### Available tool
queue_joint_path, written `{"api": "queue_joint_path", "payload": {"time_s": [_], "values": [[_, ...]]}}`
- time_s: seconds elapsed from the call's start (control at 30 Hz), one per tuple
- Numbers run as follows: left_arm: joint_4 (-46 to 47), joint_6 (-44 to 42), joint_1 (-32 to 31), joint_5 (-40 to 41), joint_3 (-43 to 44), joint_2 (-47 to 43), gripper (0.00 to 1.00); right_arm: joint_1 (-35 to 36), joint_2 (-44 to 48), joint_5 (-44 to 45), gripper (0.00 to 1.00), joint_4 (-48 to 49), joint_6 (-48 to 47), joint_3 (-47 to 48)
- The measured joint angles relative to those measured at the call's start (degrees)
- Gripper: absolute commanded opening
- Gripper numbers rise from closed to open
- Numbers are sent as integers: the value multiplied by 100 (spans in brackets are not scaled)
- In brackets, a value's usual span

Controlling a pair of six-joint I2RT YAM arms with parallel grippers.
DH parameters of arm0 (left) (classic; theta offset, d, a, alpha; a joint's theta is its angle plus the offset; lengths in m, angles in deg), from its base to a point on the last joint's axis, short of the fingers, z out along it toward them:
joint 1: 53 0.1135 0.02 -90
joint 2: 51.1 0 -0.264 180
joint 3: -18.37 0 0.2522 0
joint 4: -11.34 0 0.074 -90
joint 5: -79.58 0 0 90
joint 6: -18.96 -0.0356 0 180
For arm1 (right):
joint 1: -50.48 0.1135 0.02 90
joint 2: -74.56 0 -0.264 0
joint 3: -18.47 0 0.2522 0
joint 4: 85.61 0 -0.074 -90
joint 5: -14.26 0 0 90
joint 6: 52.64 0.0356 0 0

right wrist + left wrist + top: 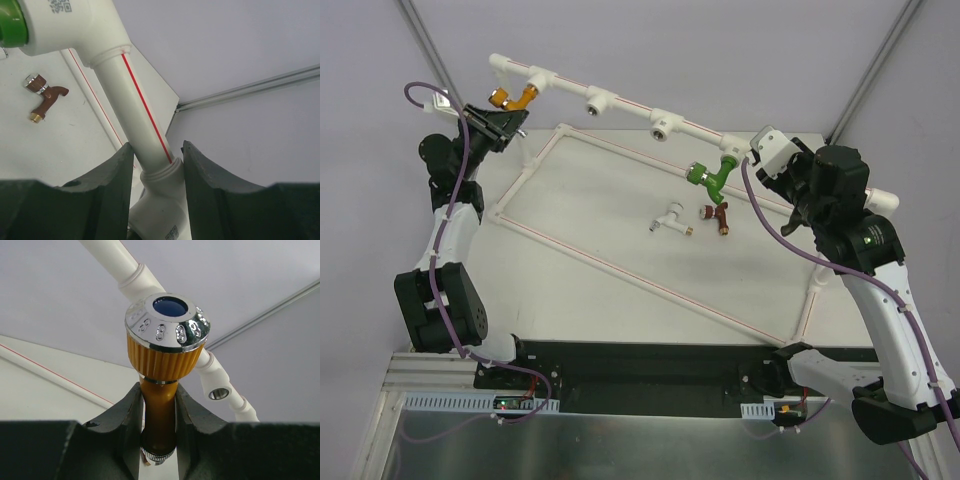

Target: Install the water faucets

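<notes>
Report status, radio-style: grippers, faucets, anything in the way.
Left gripper shut on orange faucet at pipe. Right gripper shut on pipe beside fitted green faucet. White faucet and red faucet loose on table; nothing blocking.

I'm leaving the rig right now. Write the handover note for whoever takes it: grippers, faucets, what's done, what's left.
Left gripper: shut on the orange-gold faucet, held at the end socket of the white pipe frame. I cannot tell whether it is seated.
Right gripper: shut on the frame's pipe, beside the green faucet.
Done: the green faucet sits in its tee socket.
Loose: white faucet and dark red faucet lie apart on the table.
Left: finish the orange-gold one, then probably fit those two into the two empty sockets.
</notes>
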Motion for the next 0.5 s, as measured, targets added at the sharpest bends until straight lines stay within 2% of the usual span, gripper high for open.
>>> {"api": "queue_joint_path", "payload": {"time_s": [0.27,0.5], "values": [[-208,-229,-9,7,94,0,0,0,0,7,2,17,0,-9],[-584,-754,-9,-52,302,0,0,0,0,9,2,24,-2,-9]]}}
